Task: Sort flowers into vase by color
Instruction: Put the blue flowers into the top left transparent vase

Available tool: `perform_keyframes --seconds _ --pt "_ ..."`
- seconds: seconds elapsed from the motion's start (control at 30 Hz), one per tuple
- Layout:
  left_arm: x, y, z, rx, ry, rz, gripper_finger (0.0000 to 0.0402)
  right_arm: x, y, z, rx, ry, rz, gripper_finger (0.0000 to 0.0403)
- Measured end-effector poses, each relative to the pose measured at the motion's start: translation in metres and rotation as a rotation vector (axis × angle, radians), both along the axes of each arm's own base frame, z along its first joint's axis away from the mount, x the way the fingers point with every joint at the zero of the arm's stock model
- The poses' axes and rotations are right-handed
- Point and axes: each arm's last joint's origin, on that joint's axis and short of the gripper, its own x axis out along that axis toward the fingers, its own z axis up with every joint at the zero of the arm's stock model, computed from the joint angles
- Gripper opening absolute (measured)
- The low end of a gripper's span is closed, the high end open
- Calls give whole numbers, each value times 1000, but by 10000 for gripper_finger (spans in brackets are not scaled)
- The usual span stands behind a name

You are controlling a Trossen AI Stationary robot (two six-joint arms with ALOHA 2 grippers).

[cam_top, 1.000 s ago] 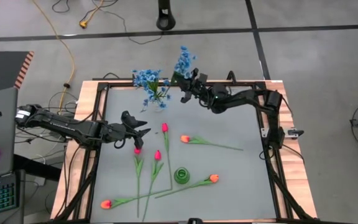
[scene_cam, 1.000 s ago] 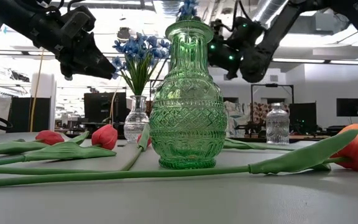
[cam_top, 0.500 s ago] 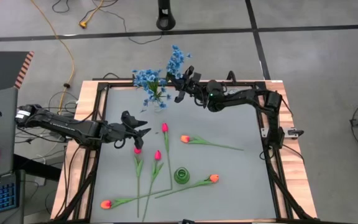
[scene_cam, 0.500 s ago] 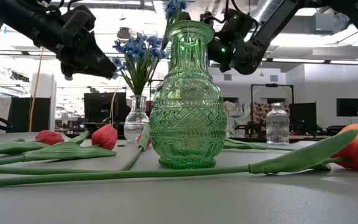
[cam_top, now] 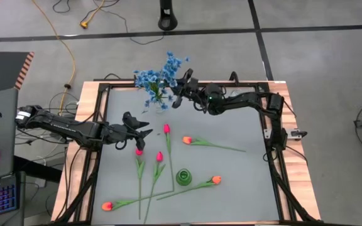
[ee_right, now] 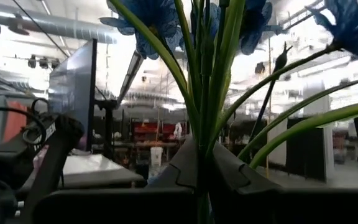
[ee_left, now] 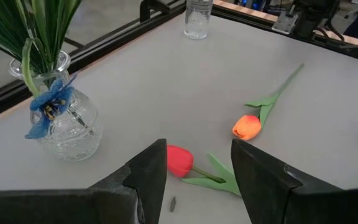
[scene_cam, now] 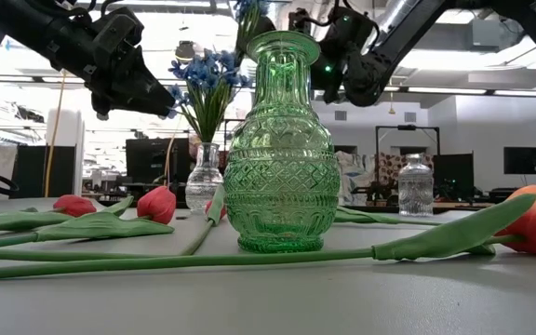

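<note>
My right gripper [cam_top: 182,89] hangs over the table's far edge, shut on a bunch of blue flowers [cam_top: 172,64] just right of the clear vase [cam_top: 161,104]. That vase stands upright with more blue flowers [cam_top: 148,78] stuck in it. A green vase [cam_top: 183,177] stands near the front, with nothing in it. Pink-red tulips [cam_top: 166,129] [cam_top: 159,156] and orange tulips [cam_top: 187,139] [cam_top: 216,179] lie flat on the grey table. My left gripper [cam_top: 141,130] hovers open at the left, above a pink-red tulip [ee_left: 179,160]. My right gripper pinches the bunch's green stems [ee_right: 201,144] between its two fingers [ee_right: 178,167], below the blossoms. It reaches in from the table's right, slanting upward. The bunch is lifted clear of the table, and its blossoms [ee_right: 160,22] fan out above the fingers.
A small clear bottle [scene_cam: 415,185] stands at the far right of the table. An orange tulip [cam_top: 107,206] lies at the near left corner. A black frame [cam_top: 99,125] borders the table. Free grey surface lies at the right, past the tulip stems.
My right gripper has carried the blue bunch toward the table's left along the far edge, closer to the clear vase, rising a little. It has rolled, so the blossoms have swung leftward. The left arm has kept still.
</note>
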Motion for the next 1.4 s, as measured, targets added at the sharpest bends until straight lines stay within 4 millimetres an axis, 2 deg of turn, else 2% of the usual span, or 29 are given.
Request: perform_keyframes --seconds 0.33,1.13,1.4 --pt "0 0 0 3 2 -4 167 30 -8 -28 21 -17 19 41" --pt "0 0 0 5 5 -6 167 33 -9 -34 -14 53 -11 41" --pt "0 0 0 1 3 -5 167 39 -10 -47 64 193 6 41"
